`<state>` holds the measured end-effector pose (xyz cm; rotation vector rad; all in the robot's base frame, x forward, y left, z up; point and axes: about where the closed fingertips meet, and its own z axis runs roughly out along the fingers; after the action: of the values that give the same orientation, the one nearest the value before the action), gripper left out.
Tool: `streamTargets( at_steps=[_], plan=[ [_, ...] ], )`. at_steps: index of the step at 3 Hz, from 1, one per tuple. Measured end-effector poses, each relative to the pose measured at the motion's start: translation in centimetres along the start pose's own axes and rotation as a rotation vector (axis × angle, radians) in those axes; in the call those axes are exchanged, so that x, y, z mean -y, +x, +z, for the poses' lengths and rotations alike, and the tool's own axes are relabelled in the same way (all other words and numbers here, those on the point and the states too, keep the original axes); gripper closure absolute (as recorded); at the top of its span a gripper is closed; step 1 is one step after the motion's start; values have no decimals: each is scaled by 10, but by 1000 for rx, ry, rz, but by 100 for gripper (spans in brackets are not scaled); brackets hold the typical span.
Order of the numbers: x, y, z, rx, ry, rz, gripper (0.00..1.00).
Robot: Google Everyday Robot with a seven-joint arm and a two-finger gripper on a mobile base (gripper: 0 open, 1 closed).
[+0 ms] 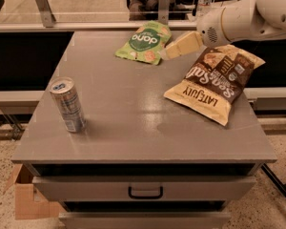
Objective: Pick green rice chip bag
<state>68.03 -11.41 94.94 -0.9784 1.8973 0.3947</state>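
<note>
One hand, well above the table at the back right, tip just beside the right edge of the green rice chip bag. Can't tell if it's spread or pressed together. Bag lies flat near the back edge, approx. centre. Risks: flat pouch w/ little to bite on, so a push could skid it off the back. The arm hangs over the brown-and-cream chip bag & could drag it. Can is well apart, front left.

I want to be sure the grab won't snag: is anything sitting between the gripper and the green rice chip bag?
Nothing visible does. The gripper hangs just beside the green rice chip bag. The brown chip bag lies on the gripper's other side, and the can stands well away.
</note>
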Motion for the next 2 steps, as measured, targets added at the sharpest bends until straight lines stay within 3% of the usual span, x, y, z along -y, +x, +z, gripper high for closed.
streamTargets(
  at_steps=[1,2],
  plan=[
    [31,-2,42,63,33,-9,0],
    [45,-3,81,76,31,-5,0]
  ],
)
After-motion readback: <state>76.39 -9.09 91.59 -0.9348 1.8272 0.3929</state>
